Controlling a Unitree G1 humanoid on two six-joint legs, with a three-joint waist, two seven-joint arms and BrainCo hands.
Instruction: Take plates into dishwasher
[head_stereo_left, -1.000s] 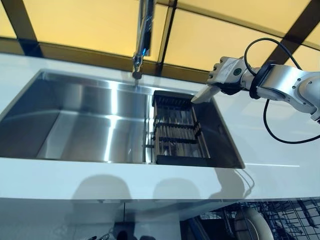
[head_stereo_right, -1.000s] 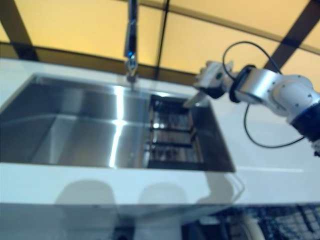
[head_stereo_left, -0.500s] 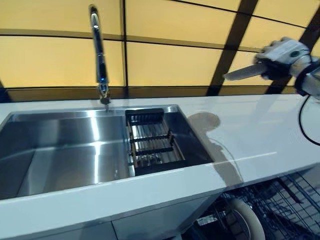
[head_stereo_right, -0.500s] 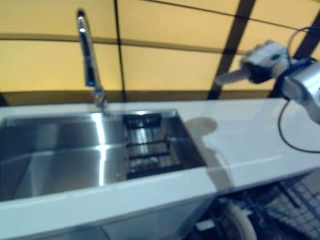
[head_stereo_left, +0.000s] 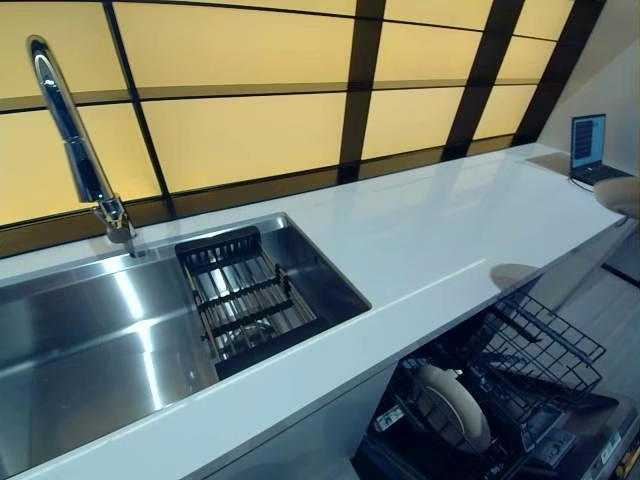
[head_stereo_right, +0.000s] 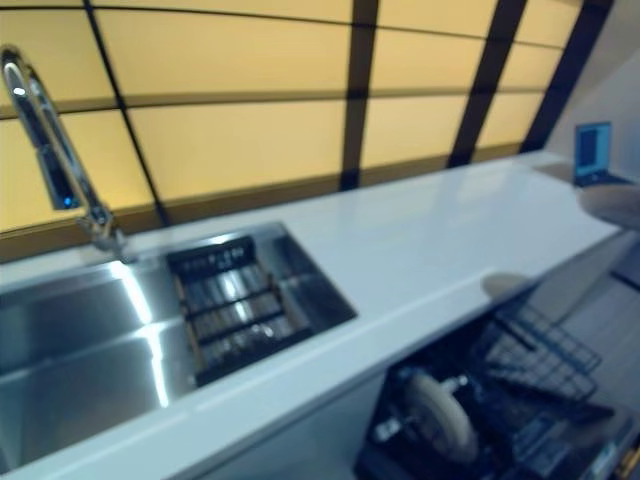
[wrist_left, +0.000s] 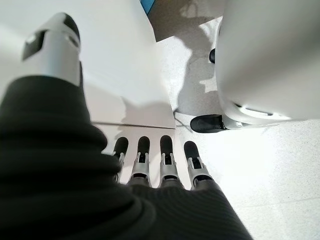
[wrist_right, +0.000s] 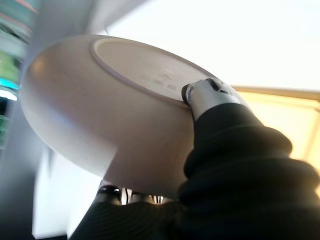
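Plate is now riding at the counter's far right edge. Right hand is pinching it; left hand is hanging with fingers straight.

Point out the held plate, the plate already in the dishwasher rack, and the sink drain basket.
held plate (wrist_right: 85, 110): right wrist view, on its underside, below the foot ring.
racked plate (head_stereo_left: 452, 405): left eye view, on its pale face, standing in the lower rack.
sink drain basket (head_stereo_left: 245, 300): left eye view, on its slatted floor.
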